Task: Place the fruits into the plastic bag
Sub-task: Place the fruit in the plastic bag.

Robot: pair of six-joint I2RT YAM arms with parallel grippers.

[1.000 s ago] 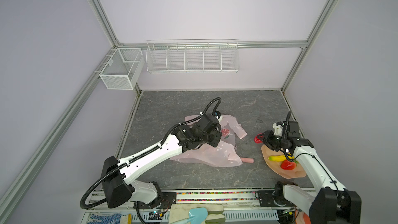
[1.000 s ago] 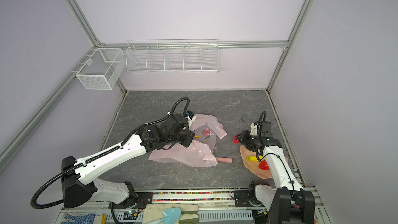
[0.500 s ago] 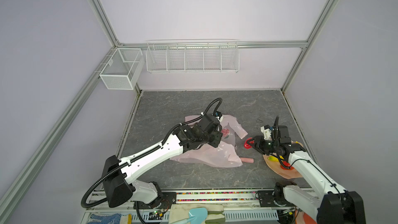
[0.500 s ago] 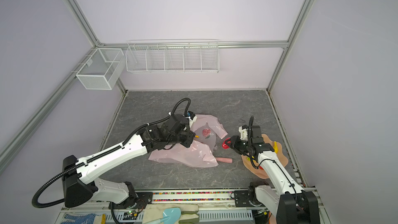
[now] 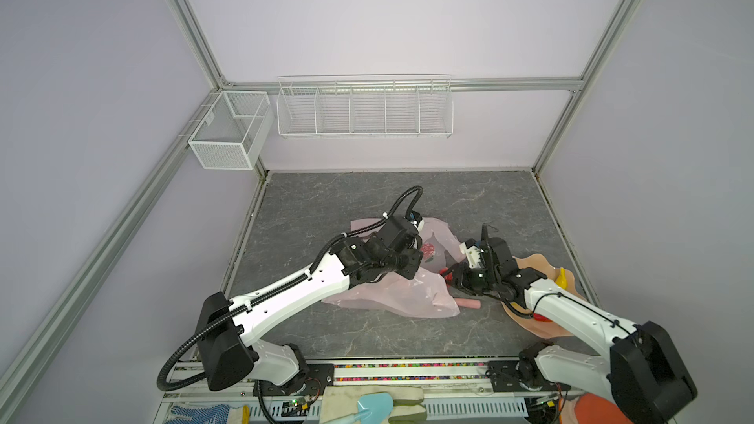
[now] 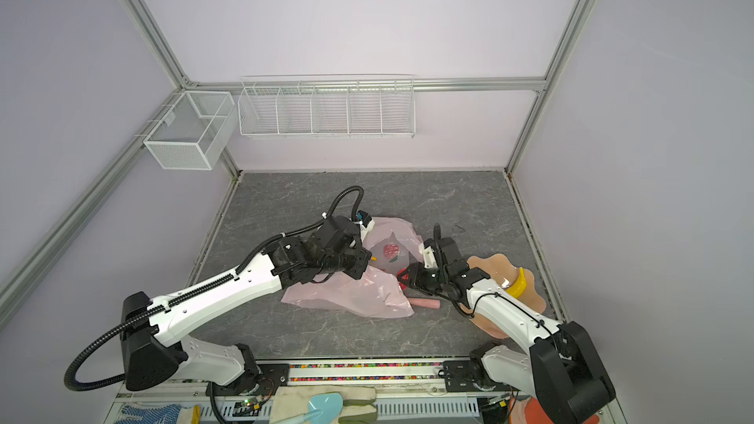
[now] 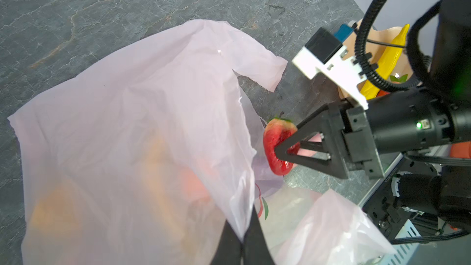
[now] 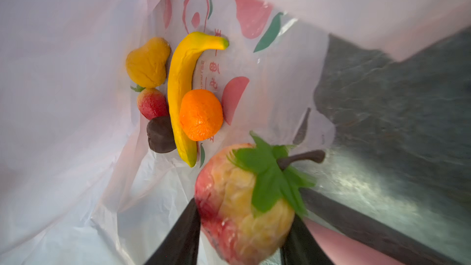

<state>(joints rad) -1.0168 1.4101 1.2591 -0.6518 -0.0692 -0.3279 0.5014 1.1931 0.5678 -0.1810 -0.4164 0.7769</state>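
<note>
With the left jaws clenched, I'm pinching the rim of the plastic bag [image 7: 142, 113]; the right jaws, half-open, are gripping a strawberry [image 7: 271, 136] at its mouth, a banana [image 8: 182, 90] and orange [image 8: 201, 118] lying inside.

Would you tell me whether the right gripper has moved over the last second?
Yes: the right gripper, holding a strawberry, has moved away from the plate to the bag's opening.
</note>
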